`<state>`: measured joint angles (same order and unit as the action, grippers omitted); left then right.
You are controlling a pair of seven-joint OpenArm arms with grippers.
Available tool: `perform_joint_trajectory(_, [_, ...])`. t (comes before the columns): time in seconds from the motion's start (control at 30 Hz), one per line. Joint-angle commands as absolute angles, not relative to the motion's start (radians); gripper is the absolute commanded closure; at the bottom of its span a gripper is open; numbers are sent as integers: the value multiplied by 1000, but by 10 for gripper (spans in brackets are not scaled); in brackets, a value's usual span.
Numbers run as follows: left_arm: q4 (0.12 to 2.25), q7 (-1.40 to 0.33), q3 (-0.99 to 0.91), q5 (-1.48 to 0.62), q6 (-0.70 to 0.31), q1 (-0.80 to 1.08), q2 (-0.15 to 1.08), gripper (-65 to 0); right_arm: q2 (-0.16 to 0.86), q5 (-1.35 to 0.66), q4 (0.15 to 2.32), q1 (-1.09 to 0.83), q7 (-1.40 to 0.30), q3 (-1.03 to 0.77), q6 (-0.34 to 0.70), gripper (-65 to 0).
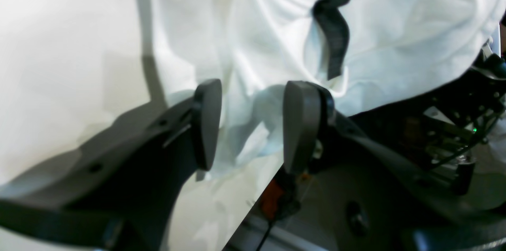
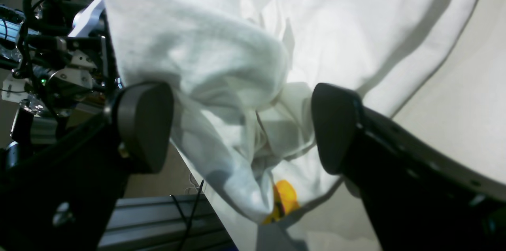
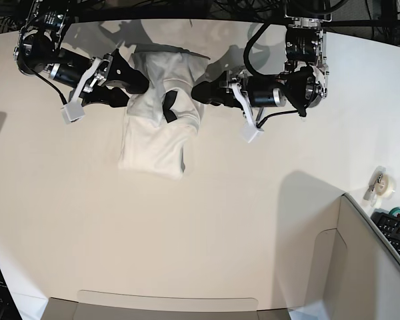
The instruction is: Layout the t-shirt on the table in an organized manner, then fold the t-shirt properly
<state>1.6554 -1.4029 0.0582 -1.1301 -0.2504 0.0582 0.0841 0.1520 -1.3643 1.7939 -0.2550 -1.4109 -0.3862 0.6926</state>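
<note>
The white t-shirt (image 3: 157, 130) lies bunched in a crumpled heap near the table's (image 3: 187, 233) far edge, with a dark neck strip (image 3: 169, 107) on top. My right gripper (image 3: 139, 81) is at the heap's left side. In the right wrist view it (image 2: 241, 132) is wide open with a bunched fold of shirt (image 2: 221, 65) between the fingers and a yellow print patch (image 2: 284, 199) below. My left gripper (image 3: 197, 93) is at the heap's right side. In the left wrist view it (image 1: 253, 124) is open with shirt cloth (image 1: 257, 45) between and beyond the fingers, and the dark strip (image 1: 335, 41) shows farther off.
A tape roll (image 3: 380, 181) sits at the table's right edge, by a keyboard (image 3: 397, 233) and a grey box-like panel (image 3: 360, 267). Cables and arm bases crowd the far edge (image 3: 187, 13). The table edge and a metal frame (image 2: 166, 211) lie well below both grippers.
</note>
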Motion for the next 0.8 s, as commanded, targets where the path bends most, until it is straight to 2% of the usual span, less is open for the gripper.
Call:
perform_joint_trajectory(0.0, [1670,-1396,58,-1158,-248,44,88,-258,163,-1397,1810,-254,-1396,-384,698,-538])
perform_joint_trajectory(0.23, [1670,-1396,58,-1158,-248,44,88,-258,176,-1414,1810,-280,-1396,-387,698,-538])
perform_joint_trajectory(0.5, [1670,-1396,58,-1158,-248,28,88,-258,255,-1432,1808,-295,-1396,-395,698,-538])
perform_joint_trajectory(0.77, [1670,-1396,58,-1158,-248,24,88,-258,262,-1426,1804,-277,-1396,-407,698,-538])
